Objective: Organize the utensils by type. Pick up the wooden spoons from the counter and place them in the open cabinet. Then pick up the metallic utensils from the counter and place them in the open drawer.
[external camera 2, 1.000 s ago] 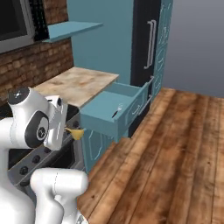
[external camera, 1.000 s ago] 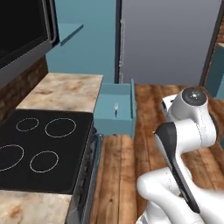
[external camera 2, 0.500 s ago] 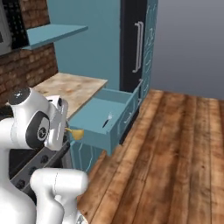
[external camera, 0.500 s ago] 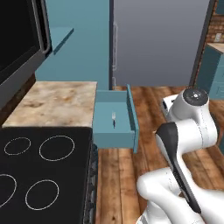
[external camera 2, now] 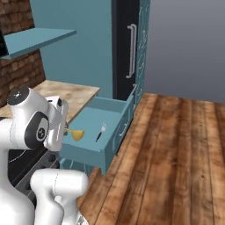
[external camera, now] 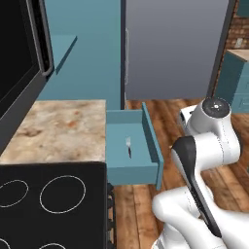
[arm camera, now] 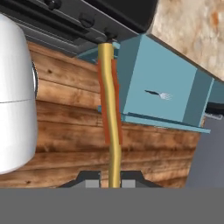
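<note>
The gold utensil (arm camera: 112, 127) is held in the tool (arm camera: 114, 180), whose jaws are narrowed onto its slim handle. In the hand view the handle runs straight away from the finger tips, out over the wooden floor (arm camera: 70, 127) toward the front corner of the open drawer (arm camera: 157, 87). In the right base view its gold bowl (external camera 2: 78, 134) projects from the hand, just in front of the near left edge of the drawer (external camera 2: 94, 132) and above it; contact with the drawer cannot be confirmed.

The second metallic utensil, a small fork (external camera: 129, 147) with silver head and dark handle, lies flat on the drawer floor, roughly mid-drawer. It is also seen in the right base view (external camera 2: 100, 132) and in the hand view (arm camera: 158, 94), well apart from the gold piece.

The drawer (external camera: 131, 151) stands pulled out from the teal lower cabinets, beside the end of the table (external camera: 58, 129). The marbled beige top of the table carries rust-brown patches.

A black cooktop (external camera: 48, 199) with white ring marks adjoins the table on the near side. Above the table, a teal shelf (external camera 2: 37, 39) projects from the wall. A tall black fridge (external camera: 175, 48) stands beyond the drawer.
</note>
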You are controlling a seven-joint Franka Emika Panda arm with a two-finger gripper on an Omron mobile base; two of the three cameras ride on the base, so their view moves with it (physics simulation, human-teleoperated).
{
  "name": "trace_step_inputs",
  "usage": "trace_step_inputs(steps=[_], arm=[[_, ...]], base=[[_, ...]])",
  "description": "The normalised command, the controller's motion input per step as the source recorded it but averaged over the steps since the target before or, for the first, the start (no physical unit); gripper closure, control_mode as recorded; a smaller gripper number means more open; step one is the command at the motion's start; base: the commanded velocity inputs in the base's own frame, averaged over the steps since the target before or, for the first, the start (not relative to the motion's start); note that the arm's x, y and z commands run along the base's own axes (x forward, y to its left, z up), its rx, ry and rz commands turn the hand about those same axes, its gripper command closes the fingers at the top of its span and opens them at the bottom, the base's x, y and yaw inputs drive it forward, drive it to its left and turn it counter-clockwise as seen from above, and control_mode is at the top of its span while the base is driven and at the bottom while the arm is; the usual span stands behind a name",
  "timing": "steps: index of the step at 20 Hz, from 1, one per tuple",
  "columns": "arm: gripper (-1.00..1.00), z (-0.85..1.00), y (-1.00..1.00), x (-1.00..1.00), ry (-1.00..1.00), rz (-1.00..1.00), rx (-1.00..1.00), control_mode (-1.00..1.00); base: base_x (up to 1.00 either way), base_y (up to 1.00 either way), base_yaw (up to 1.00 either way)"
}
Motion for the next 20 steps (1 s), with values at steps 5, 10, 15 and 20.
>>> trace_step_inputs(steps=[5,10,15,20], arm=[[1.00,0.00,0.00,0.00,0.00,0.00,0.00,1.00],[1.00,0.00,0.00,0.00,0.00,0.00,0.00,1.00],[1.00,0.00,0.00,0.00,0.00,0.00,0.00,1.00],[1.00,0.00,0.00,0.00,0.00,0.00,0.00,1.00]], base=[[0.53,0.00,-0.11],[0.46,0.05,-0.12],[0.45,0.08,-0.12],[0.38,0.07,-0.12]])
